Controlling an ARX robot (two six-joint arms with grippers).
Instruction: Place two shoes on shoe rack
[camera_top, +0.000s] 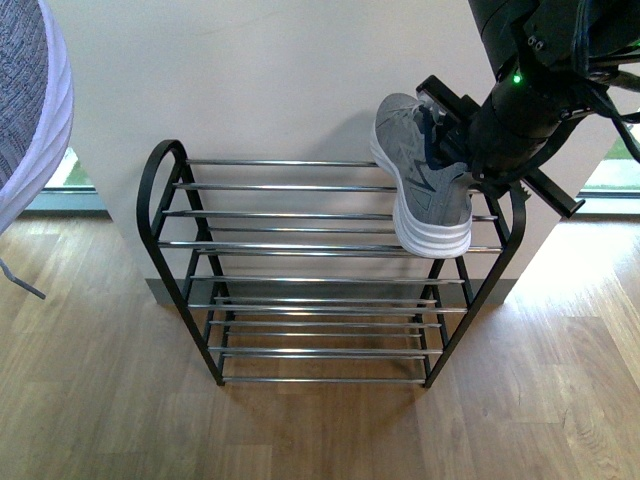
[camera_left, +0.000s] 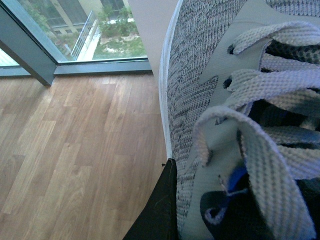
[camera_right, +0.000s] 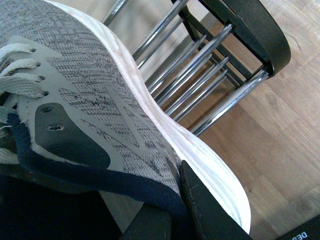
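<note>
In the front view one grey sneaker (camera_top: 420, 180) is tilted over the right end of the shoe rack (camera_top: 300, 245), its white sole near the top chrome bars. My right gripper (camera_top: 447, 140) is shut on its collar. The right wrist view shows this sneaker (camera_right: 95, 100) close up, a black finger (camera_right: 205, 210) pressed against its heel side, with the rack's bars (camera_right: 200, 85) beyond the sole. In the left wrist view the other grey sneaker (camera_left: 200, 85) with white laces fills the right half of the picture. My left gripper (camera_left: 220, 205) is shut on it, and one black finger (camera_left: 160, 210) shows beside its knit side. The left arm is outside the front view.
A white wall (camera_top: 260, 70) stands right behind the rack. Wooden floor (camera_top: 100, 400) spreads in front and to both sides. The other grey and white sneaker shows at the far left. Floor-level windows (camera_left: 75, 35) run along the wall.
</note>
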